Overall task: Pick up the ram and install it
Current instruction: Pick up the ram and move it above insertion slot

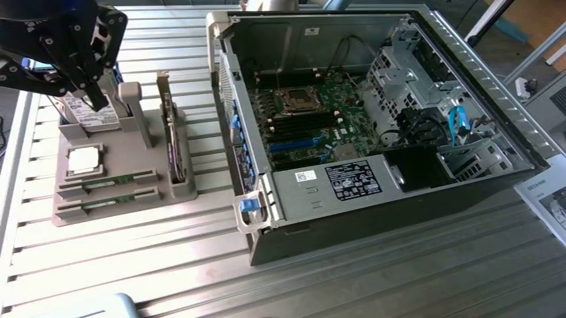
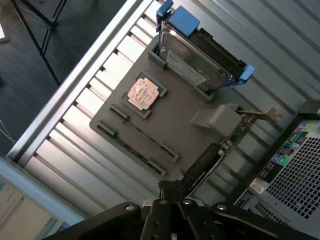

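Two ram sticks (image 1: 108, 181) (image 1: 106, 202) lie on edge, side by side, in slots at the near end of a grey holder (image 1: 124, 142). In the wrist view both green sticks (image 2: 144, 134) (image 2: 129, 149) run along the holder (image 2: 180, 115) beside the processor chip. My black gripper (image 1: 92, 101) hangs above the near end of the holder, close to the ram, well away from the hard drive. Its fingers come together at the tips with nothing between them. In the wrist view the gripper (image 2: 172, 190) sits above the expansion card's end.
The holder also carries a silver hard drive (image 1: 89, 116) in a blue caddy (image 2: 192, 62), a processor chip (image 1: 84, 159) and an upright expansion card (image 1: 174, 142). An open computer case (image 1: 354, 126) with its motherboard (image 1: 305, 122) lies to the exterior view's right on a slatted metal table (image 1: 132, 265).
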Robot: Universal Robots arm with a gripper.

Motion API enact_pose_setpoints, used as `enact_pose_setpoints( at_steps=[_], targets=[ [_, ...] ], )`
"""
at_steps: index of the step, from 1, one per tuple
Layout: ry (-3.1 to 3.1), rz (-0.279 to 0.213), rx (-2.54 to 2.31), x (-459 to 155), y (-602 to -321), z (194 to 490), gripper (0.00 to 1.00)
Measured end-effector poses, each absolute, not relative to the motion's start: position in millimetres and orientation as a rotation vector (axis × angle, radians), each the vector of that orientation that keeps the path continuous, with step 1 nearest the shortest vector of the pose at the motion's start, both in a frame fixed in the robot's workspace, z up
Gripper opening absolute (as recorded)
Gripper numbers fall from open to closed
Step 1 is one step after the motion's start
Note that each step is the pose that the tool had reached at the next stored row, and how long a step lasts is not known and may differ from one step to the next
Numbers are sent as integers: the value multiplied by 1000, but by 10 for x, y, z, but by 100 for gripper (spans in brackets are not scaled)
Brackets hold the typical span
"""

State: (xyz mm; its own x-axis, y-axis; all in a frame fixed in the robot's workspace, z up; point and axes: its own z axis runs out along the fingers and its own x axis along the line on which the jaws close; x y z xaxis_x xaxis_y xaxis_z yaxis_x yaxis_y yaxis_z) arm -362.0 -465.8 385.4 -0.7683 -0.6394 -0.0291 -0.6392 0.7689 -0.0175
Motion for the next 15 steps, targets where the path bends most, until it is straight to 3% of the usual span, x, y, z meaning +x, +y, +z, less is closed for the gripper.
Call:
enact_pose_setpoints(
  at_steps=[15],
  targets=[
    [2715,-2,-1513,-3620,-4658,3853,13]
  ],
)
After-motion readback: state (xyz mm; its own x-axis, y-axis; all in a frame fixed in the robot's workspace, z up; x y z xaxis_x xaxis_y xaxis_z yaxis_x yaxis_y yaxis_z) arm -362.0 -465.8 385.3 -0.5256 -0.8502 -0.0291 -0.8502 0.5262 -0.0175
